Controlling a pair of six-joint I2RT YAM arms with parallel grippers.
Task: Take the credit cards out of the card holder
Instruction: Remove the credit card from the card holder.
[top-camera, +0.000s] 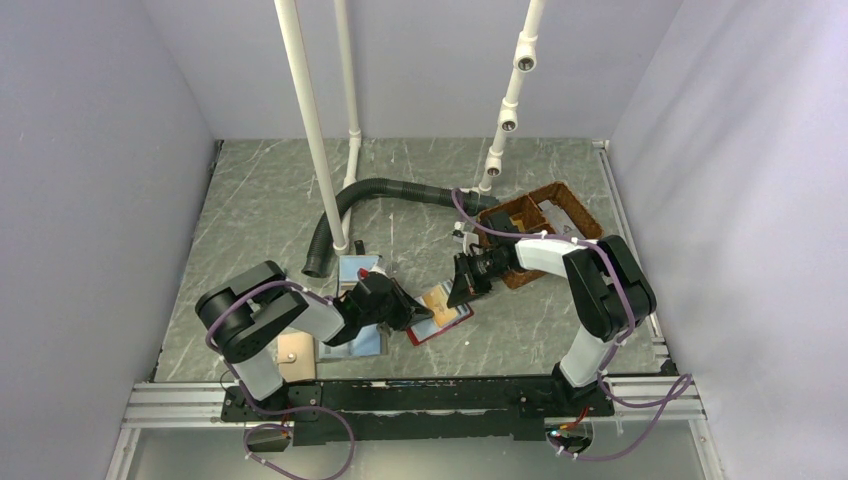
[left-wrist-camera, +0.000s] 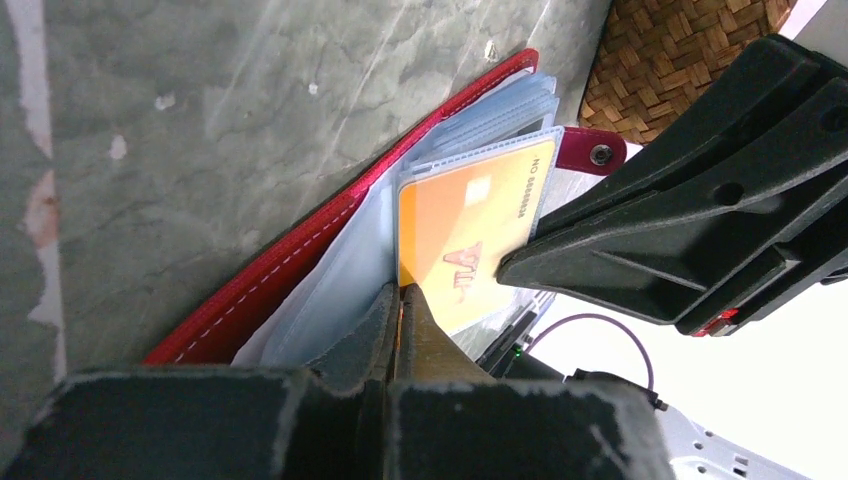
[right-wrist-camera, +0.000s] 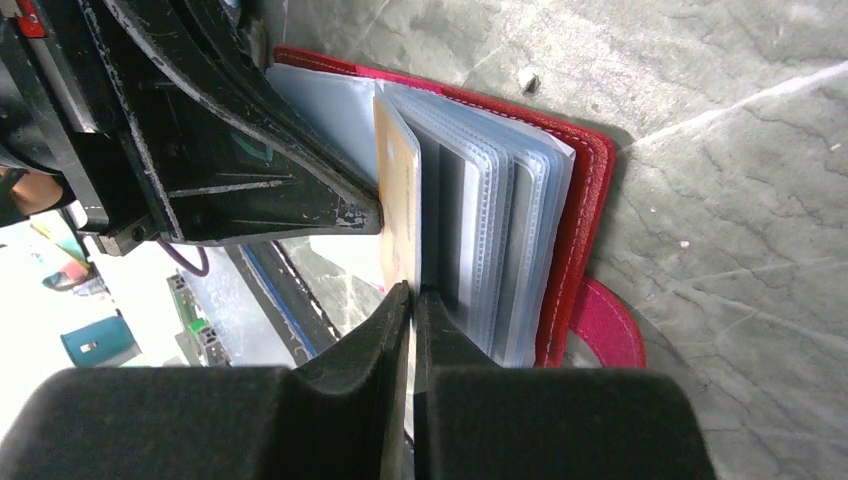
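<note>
Left wrist: left hand (left-wrist-camera: 400, 297) pinches credit card (left-wrist-camera: 460, 235) edge, right hand (left-wrist-camera: 515, 265) beside.

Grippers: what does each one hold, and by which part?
Left gripper: the orange card, by its edge. Right gripper: the card holder, by the edge of a clear sleeve.

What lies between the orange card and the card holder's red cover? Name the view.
A fan of clear plastic sleeves lies between the orange card and the red cover; the right wrist view shows it.
</note>
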